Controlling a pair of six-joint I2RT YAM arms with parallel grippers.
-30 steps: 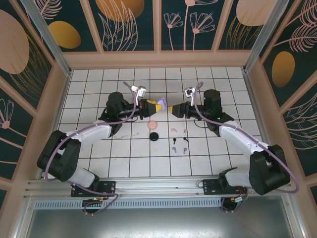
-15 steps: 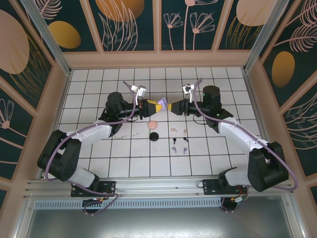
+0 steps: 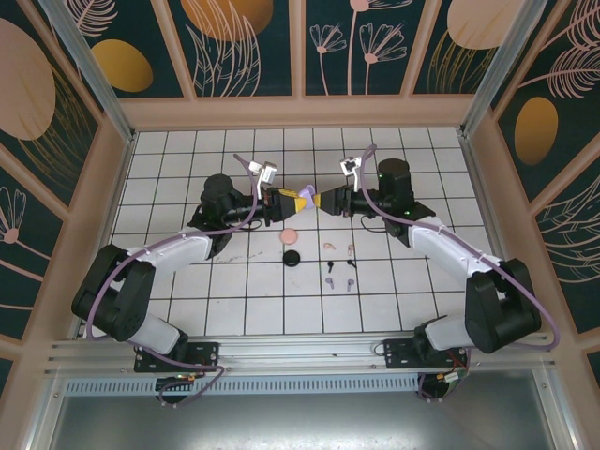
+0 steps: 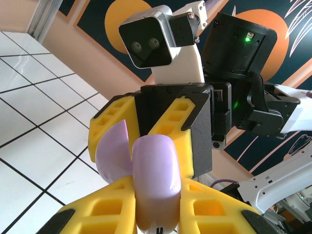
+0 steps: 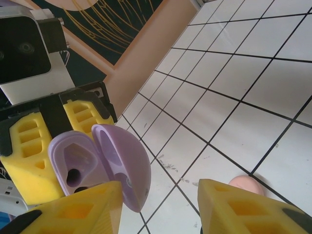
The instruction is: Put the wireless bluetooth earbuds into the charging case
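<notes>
From the top external view, both arms meet above the middle of the white tiled table (image 3: pixel 178 155), well away from its raised peach walls (image 3: pixel 300 112). Open tiles lie on every side. The left gripper (image 3: pixel 298 199) holds the lilac charging case (image 3: pixel 307 193) in the air, and the right gripper (image 3: pixel 323 202) is nose to nose with it. Below them on the table rest a pink case (image 3: pixel 290 234) and a black case (image 3: pixel 293 257), both closed. The wireless bluetooth earbuds lie loose just to the right of the cases: a pink pair (image 3: pixel 328 247), a black pair (image 3: pixel 330 264) and a lilac pair (image 3: pixel 329 280), each pair apart from the next.

In the left wrist view, the left arm's yellow fingers (image 4: pixel 102 212) clamp the rounded base of the lilac case. Its lid (image 4: pixel 111 153) swings open to the side. The right arm's fingers (image 4: pixel 175 131) stand close behind the lid.

In the right wrist view, the right arm's fingers (image 5: pixel 83 214) stand apart with a wide gap and grip nothing. One of them sits just beside the open lid, and I cannot tell whether it touches. The base (image 5: pixel 73 163) shows moulded hollows with a dark hole. Bare tiles stretch beyond.
</notes>
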